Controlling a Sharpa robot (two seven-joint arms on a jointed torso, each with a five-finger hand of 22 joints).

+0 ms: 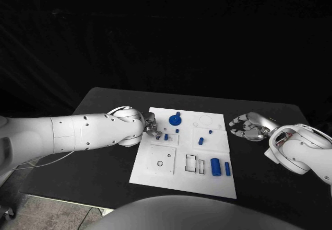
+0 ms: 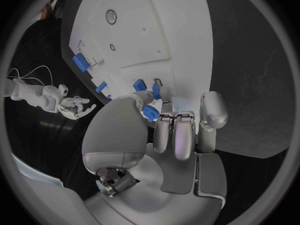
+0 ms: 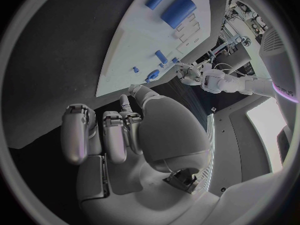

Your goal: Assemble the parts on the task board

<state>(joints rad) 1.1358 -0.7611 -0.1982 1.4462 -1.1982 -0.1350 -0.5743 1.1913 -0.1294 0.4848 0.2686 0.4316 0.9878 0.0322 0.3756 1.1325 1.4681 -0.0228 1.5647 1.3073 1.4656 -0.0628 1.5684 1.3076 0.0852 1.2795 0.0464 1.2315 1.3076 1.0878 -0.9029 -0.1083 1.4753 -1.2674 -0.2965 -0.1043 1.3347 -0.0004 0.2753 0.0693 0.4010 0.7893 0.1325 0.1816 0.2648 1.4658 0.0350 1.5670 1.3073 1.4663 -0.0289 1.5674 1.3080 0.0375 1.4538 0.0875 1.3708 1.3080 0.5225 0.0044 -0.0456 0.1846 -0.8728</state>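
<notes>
**Left hand works a small blue part at the board's far-left corner**

Head view: the left silver hand [image 1: 147,125] is down over the white rectangular task board [image 1: 166,179], at its upper-left portion, fingers curled toward a small blue peg-like part [image 1: 166,137] standing on a raised square panel. From the left wrist view, the fingers [image 2: 175,135] are bunched close around a small blue part [image 2: 149,111] right at their tips; whether it is truly pinched or merely touched, I cannot tell.

Over on the other side, the right silver hand [image 1: 247,128] waits above the black tabletop [image 1: 103,103] just beside the board's right edge, fingers loosely curled and holding nothing.

Elsewhere on the board: a round blue knob-like piece [image 1: 175,119] toward the far end, a fat blue cylinder [image 1: 216,166] and a slim blue bar [image 1: 227,167] lying near the close end.

My read: the seating of one small peg is in hand. The next move calls for a straight, gentle push into its hole, without nudging its neighbours.
</notes>
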